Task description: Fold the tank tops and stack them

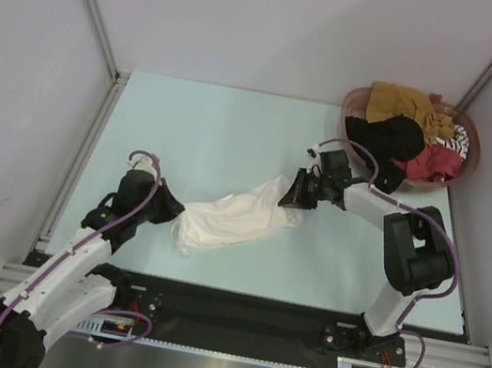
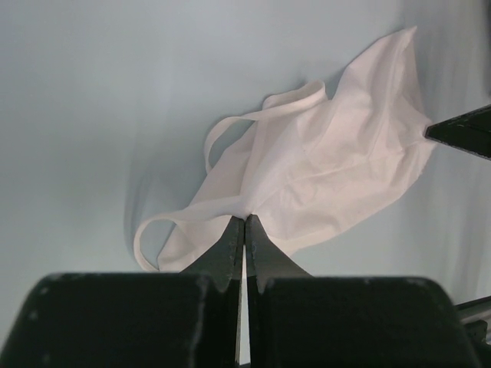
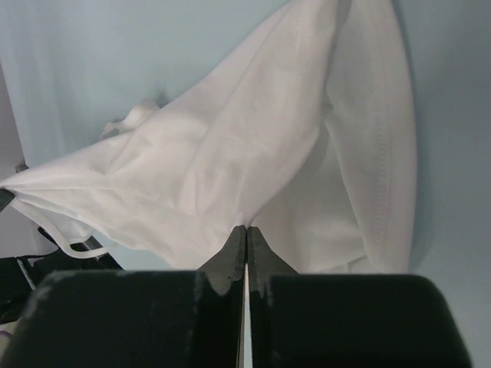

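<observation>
Your white tank top (image 1: 235,218) is a limp, creased piece of thin cloth, gathered into a loose band rather than spread flat. In the left wrist view, two narrow shoulder straps (image 2: 219,134) loop out from it onto the table (image 1: 226,133). One loop lies just left of the fingertips and the other further ahead. In the right wrist view, a stitched hem (image 3: 383,161) runs down the cloth's right-hand side.

Your left gripper (image 2: 245,221) has its jaws pressed together on the strap end of the top. The cloth is pinched right at the fingertips and fans out ahead of them and to their right. Your right gripper (image 3: 246,228) is clamped the same way on the opposite end, with the fabric spreading ahead of its fingertips and to both sides.

From above, the top runs as a slack band between the two grippers, and its wider, bunched part lies on the table closer to your left gripper.

On the side of your right gripper away from the white top sits the round reddish-brown basket (image 1: 472,157). It holds a mustard-brown top (image 1: 408,103), a black top (image 1: 389,138), a red top (image 1: 435,163) and a striped top (image 1: 462,138), all heaped together. The basket is near your right arm and well apart from your left gripper.
</observation>
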### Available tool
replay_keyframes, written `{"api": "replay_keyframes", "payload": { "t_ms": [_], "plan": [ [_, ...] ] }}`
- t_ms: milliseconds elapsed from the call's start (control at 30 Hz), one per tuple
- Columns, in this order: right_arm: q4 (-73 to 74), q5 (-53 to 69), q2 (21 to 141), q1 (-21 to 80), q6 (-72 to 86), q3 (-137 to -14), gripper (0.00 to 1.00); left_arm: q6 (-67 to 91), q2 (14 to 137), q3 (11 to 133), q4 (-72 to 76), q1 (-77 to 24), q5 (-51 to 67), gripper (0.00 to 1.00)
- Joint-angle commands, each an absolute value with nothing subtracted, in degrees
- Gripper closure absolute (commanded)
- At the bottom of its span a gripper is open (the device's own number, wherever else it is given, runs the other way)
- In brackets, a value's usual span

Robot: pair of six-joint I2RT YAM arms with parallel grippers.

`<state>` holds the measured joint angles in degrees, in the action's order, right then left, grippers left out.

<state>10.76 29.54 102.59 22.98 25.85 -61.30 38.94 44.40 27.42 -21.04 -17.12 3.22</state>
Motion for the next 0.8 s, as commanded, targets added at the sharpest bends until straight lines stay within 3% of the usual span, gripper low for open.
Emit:
{"api": "replay_keyframes", "payload": {
  "t_ms": [0, 433, 767],
  "plan": [
    [8.2, 31.5, 96.0, 21.1, 25.7, -60.5, 1.0, 38.2, 43.3, 28.9, -20.8, -16.5, 2.5, 1.0],
    [10.1, 27.8, 66.4, 14.7, 25.1, -58.5, 1.0, 33.3, 38.8, 45.5, -29.9, -16.4, 3.0, 1.0],
    [17.0, 26.8, 50.8, 14.5, 22.3, -62.2, 1.0, 29.4, 32.4, 57.7, -34.0, -16.5, 8.4, 1.0]
  ]
}}
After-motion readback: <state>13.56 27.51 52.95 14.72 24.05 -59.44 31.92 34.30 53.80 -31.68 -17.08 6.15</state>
